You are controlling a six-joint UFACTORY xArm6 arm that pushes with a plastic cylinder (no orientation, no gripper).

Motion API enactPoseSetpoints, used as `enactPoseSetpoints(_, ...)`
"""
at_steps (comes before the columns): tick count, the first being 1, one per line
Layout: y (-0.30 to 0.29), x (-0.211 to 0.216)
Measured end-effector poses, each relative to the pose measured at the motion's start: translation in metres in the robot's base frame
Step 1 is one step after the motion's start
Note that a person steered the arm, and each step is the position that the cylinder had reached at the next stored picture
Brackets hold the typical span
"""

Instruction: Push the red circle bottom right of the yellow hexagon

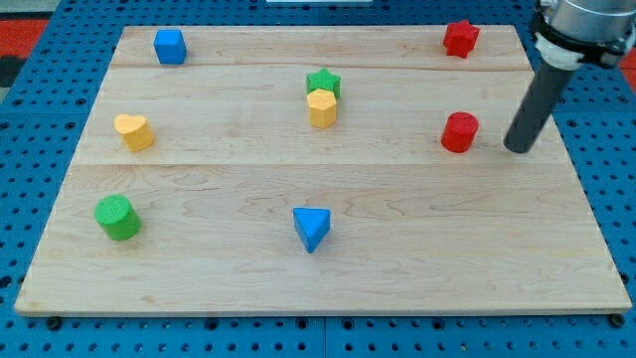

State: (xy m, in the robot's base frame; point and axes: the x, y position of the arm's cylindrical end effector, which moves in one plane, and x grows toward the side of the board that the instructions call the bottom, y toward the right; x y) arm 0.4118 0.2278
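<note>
The red circle [459, 132] sits on the wooden board toward the view's right, at mid height. The yellow hexagon [321, 108] stands near the board's centre top, touching the green star [323, 83] just above it. The red circle lies to the right of the hexagon and slightly lower. My tip [517, 148] rests on the board a short way to the right of the red circle, apart from it. The dark rod rises to the view's top right corner.
A red star [460, 38] is at the top right, a blue cube [170, 46] at the top left, a yellow heart [133, 131] at the left, a green circle [117, 217] at the bottom left, a blue triangle [312, 228] at the bottom centre. The board [556, 278] lies on a blue pegboard.
</note>
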Motion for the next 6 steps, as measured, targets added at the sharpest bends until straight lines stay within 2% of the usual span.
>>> enactPoseSetpoints(4,-0.145,-0.004)
enactPoseSetpoints(6,-0.167,0.001)
